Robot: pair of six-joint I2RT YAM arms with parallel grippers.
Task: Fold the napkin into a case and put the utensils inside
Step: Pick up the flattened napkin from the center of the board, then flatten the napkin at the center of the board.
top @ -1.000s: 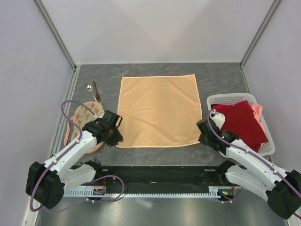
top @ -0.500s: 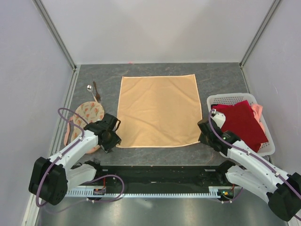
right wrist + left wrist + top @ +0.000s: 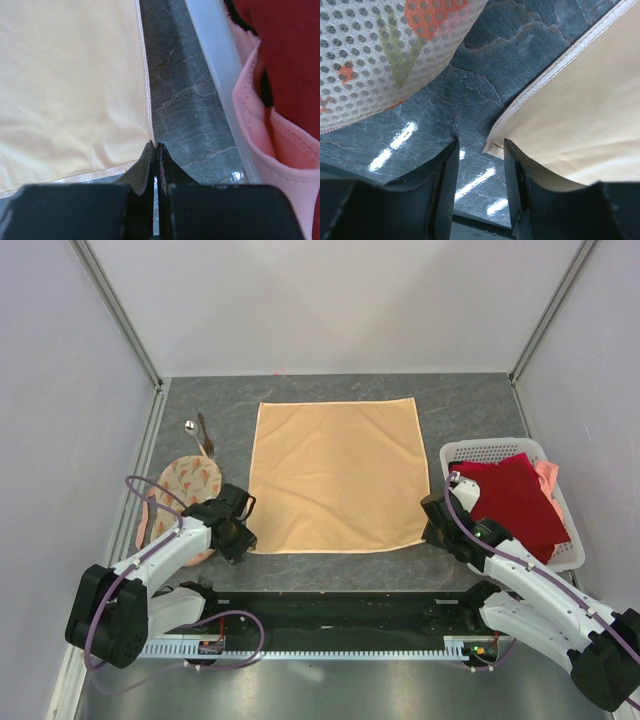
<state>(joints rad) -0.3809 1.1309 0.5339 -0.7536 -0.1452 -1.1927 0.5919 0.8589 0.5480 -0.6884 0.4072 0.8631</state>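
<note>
Napkin: the napkin point(image 3: 338, 475) lies spread flat and unfolded, a square in the middle of the table point(image 3: 460, 405); its near edge runs just ahead of both arms
Left claw: the left claw point(image 3: 243, 530) is low at the napkin's near left corner; its two prongs stand apart; in the left wrist view the hemmed corner lies on the table in the gap between their tips; nothing is clamped
Right claw: the right claw point(image 3: 432, 530) is at the napkin's near right corner; its prongs are pressed together with no gap; in the right wrist view their tips meet the very tip of the corner; whether any cloth is pinched I cannot tell
Utensils: the spoon point(image 3: 190, 426) and the dark stick point(image 3: 204, 433) lie side by side on the table to the left of the napkin, near its far left corner; both apart from the cloth
Round cloth: a cream round cloth point(image 3: 185, 485) with orange print lies just nearer than the utensils, beside the left claw
Basket: a white basket point(image 3: 480, 448) stands right of the napkin, near the right claw; a dark red cloth point(image 3: 515, 502) fills it; a pink cloth point(image 3: 547, 473) shows at its right side
</note>
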